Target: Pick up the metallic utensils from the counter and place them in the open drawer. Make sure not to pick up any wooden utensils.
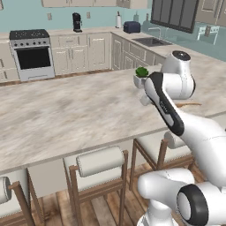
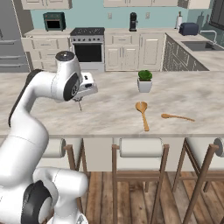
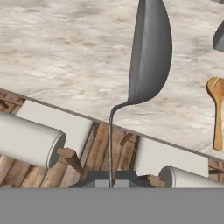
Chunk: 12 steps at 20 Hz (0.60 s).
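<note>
Counter (image 3: 65,65) below | hand (image 3: 112,180) pinches metal spoon (image 3: 148,57) handle

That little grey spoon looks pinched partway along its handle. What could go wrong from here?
1. The fingers pinch only the thin handle of the metal spoon, so it might swing or slip out and fall toward the stools below.
2. The wooden spoon and the small plant sit nearby on the counter; a wide swing could knock them.
</note>
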Tool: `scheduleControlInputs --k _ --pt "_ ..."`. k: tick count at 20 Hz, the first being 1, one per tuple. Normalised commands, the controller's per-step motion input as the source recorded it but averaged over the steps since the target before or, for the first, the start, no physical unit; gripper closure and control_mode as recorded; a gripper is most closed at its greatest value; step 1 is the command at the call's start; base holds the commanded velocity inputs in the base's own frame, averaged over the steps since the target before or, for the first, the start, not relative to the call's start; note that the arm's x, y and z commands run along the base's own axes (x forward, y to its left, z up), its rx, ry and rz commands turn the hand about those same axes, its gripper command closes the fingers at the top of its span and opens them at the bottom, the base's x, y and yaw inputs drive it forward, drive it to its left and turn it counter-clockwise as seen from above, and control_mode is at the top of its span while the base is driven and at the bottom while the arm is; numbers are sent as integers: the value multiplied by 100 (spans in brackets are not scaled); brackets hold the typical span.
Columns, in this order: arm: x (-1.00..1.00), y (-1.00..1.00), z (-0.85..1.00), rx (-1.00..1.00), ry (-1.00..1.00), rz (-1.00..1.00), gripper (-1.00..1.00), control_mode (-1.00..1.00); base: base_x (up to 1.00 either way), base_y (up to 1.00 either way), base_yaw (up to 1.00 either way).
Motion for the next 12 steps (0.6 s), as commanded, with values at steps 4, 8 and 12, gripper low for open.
scheduleControlInputs --k 4,8,12 --pt "-36 0 0 0 -3 2 100 -100 0 0 0" --pt "0 0 0 0 0 0 100 -100 0 0 0" --pt "0 0 0 0 0 0 100 -100 0 0 0"
